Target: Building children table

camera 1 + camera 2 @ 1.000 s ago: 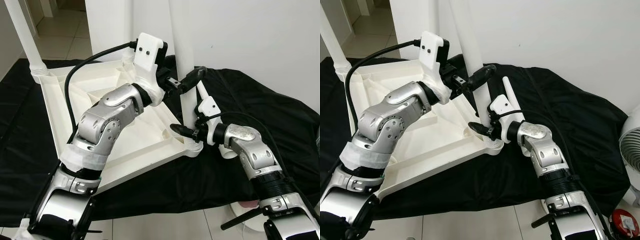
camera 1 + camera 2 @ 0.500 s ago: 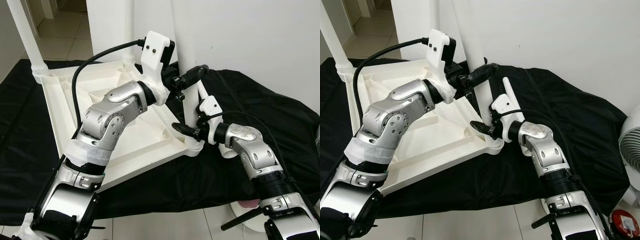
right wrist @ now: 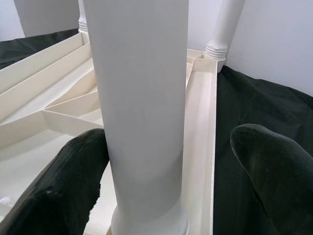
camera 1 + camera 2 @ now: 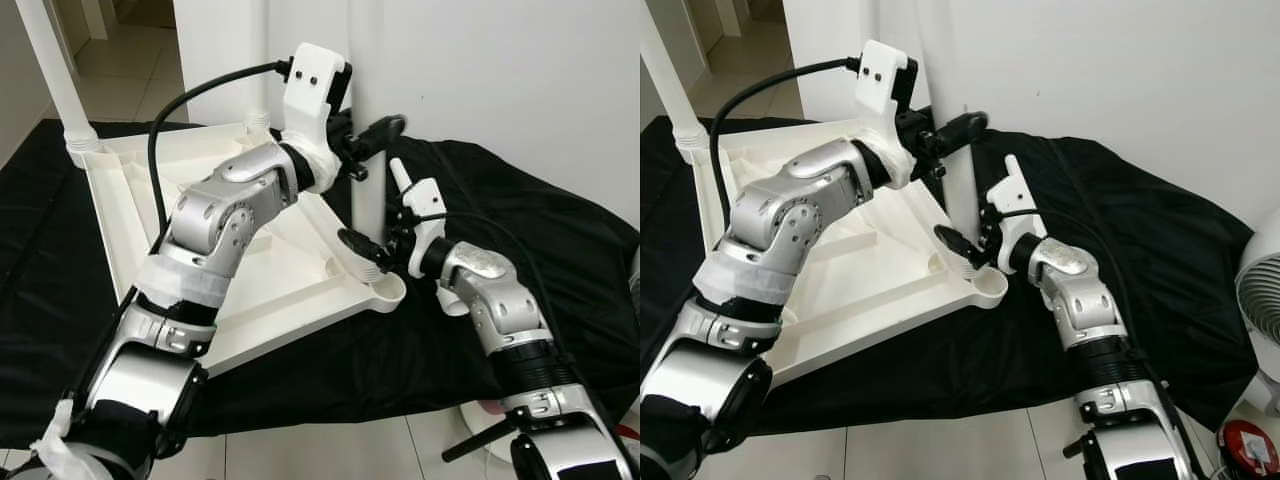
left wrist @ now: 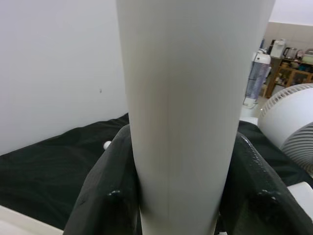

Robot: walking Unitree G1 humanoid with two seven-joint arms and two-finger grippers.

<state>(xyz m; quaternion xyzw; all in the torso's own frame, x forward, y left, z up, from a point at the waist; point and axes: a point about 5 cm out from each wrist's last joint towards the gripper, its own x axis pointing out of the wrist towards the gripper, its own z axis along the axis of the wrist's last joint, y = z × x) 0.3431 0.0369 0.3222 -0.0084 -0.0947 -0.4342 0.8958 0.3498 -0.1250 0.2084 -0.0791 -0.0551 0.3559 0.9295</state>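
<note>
A white table top (image 4: pixel 262 292) lies upside down on a black cloth. My left gripper (image 4: pixel 372 140) is shut on an upright white table leg (image 4: pixel 368 195), high on its shaft, beside the near right corner socket (image 4: pixel 387 290). That socket looks open on top. My right gripper (image 4: pixel 366 250) is open low around the same leg; in the right wrist view one finger (image 3: pixel 73 186) lies close against the leg (image 3: pixel 144 107) and the other finger (image 3: pixel 274 166) stands apart. The leg's lower collar shows there, over the table's inner ribs.
Another leg (image 4: pixel 55 70) stands in the far left corner, and one more (image 3: pixel 217 29) at a further corner. The black cloth (image 4: pixel 520 220) spreads to the right under a white wall. A white fan (image 4: pixel 1265 300) stands at the right edge; tiled floor lies in front.
My left gripper has carried the leg back and leftward off the near right corner socket, which now looks open. My right gripper has followed it inward, staying low beside the leg.
</note>
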